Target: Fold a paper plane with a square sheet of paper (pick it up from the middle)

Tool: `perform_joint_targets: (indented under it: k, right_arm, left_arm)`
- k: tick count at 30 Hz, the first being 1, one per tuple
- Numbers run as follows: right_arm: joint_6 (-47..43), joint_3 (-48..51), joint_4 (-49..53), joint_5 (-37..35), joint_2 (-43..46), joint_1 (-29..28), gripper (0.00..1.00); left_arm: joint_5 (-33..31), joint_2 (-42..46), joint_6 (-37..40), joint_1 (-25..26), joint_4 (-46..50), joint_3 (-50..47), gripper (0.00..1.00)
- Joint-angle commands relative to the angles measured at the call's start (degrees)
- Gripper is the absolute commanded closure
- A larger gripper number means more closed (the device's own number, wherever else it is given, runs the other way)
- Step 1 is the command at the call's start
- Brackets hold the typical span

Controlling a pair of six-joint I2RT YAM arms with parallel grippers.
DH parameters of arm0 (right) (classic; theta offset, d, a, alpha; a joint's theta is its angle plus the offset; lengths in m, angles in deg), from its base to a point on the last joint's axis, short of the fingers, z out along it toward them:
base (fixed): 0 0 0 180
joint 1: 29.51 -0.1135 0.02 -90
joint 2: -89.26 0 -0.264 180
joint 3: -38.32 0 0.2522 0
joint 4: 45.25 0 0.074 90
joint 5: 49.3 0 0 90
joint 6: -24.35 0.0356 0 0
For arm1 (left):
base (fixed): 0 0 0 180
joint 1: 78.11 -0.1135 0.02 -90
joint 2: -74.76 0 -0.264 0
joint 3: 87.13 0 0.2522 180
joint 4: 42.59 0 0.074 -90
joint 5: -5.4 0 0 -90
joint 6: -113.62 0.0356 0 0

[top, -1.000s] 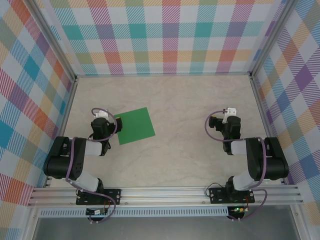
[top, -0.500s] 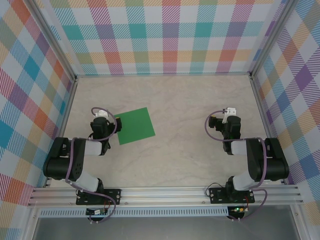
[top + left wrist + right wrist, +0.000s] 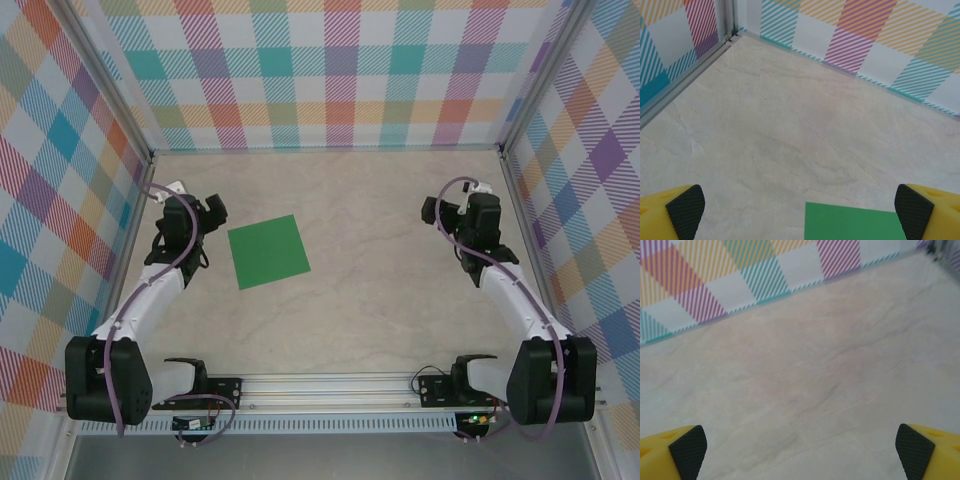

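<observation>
The square sheet of paper point(image 3: 268, 252) is bright green and lies flat on the marble table, left of centre. Its far corner shows at the bottom of the left wrist view point(image 3: 855, 223). My left gripper point(image 3: 204, 212) hovers just left of the sheet's far-left corner, apart from it. In its wrist view the left gripper point(image 3: 800, 214) is open, its yellow fingers point(image 3: 684, 210) spread wide with nothing between them. My right gripper point(image 3: 441, 212) hangs over bare table at the right. It point(image 3: 801, 452) is open too, with nothing between the black pads point(image 3: 688, 449).
Checked walls enclose the table on three sides, with metal posts at the back corners point(image 3: 150, 155). The aluminium rail point(image 3: 330, 388) carrying both arm bases runs along the near edge. Bare marble table point(image 3: 370, 230) lies between the sheet and the right arm.
Both arms have raised their grippers higher above the table. The left gripper rose beside the sheet, the right rose over bare table. The sheet has not moved.
</observation>
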Motion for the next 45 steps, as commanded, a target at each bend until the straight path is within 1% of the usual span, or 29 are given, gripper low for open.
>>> perform_joint_targets:
  k: [1, 3, 5, 8, 11, 15, 17, 19, 20, 23, 27, 30, 33, 36, 39, 43, 45]
  right_arm:
    - [7.3, -3.2, 10.7, 7.9, -2.1, -5.1, 0.0]
    - [7.6, -5.7, 11.8, 8.3, -4.5, -10.2, 0.0]
    - [8.3, -9.3, 13.2, 8.2, -8.4, -15.9, 0.0]
    - [10.1, -15.0, 14.9, 8.9, -15.9, -22.8, 0.0]
    - [11.6, -21.0, 15.0, 11.0, -24.3, -29.1, 0.0]
    - [13.7, -30.6, 15.7, 12.8, -35.7, -35.6, 0.04]
    - [14.8, -36.1, 16.0, 15.2, -41.6, -37.9, 0.1]
    - [15.6, -41.1, 17.1, 16.1, -46.8, -39.6, 0.13]
    - [15.7, -43.7, 17.6, 16.8, -49.3, -40.4, 0.17]
    - [16.2, -50.6, 20.6, 16.9, -55.4, -41.8, 0.19]
    - [16.3, -57.1, 25.3, 16.7, -61.2, -42.6, 0.2]
    - [15.9, -59.4, 28.6, 16.0, -63.6, -42.7, 0.2]
    - [14.2, -59.5, 32.2, 14.0, -64.2, -42.7, 0.2]
    - [10.6, -55.4, 35.1, 10.8, -62.4, -42.5, 0.19]
    - [5.7, -46.3, 35.6, 9.3, -58.0, -41.1, 0.18]
    - [-0.1, -32.8, 35.8, 6.2, -49.8, -36.6, 0.18]
    - [-1.6, -29.3, 36.2, 5.2, -46.3, -33.8, 0.18]
  left_arm:
    - [3.1, 2.2, -5.2, 0.1, 13.2, 3.0, 0.0]
    - [5.7, 3.3, -5.6, 0.2, 15.1, 3.9, 0.0]
    - [7.8, 4.2, -5.7, 0.2, 18.8, 4.9, 0.0]
    - [7.5, 3.9, -5.8, 0.2, 24.8, 7.3, 0.0]
    - [7.5, 3.5, -5.6, 0.3, 27.6, 8.3, 0.0]
    - [7.6, 3.1, -5.8, 0.2, 27.7, 7.9, 0.0]
    - [6.9, 2.7, -5.9, 0.2, 27.7, 7.7, 0.0]
    - [6.3, 2.3, -6.2, 0.2, 28.0, 7.7, 0.0]
    - [6.3, 2.2, -6.2, 0.2, 27.9, 7.7, 0.0]
    - [6.8, 1.9, -6.4, 0.2, 27.6, 7.5, 0.0]
    - [7.3, 1.8, -6.6, 0.2, 26.8, 7.0, 0.0]
    - [7.5, 1.7, -6.5, 0.2, 26.2, 6.7, 0.0]
    - [7.9, 1.3, -6.2, 0.2, 25.8, 6.5, 0.0]
    - [8.7, 0.8, -6.1, 0.2, 25.8, 6.5, 0.0]
    - [9.4, 0.4, -6.2, 0.2, 25.7, 6.5, 0.0]
    - [9.9, 0.5, -6.3, 0.2, 26.0, 6.8, 0.0]
    - [10.3, 0.6, -6.4, 0.2, 26.2, 7.0, 0.0]
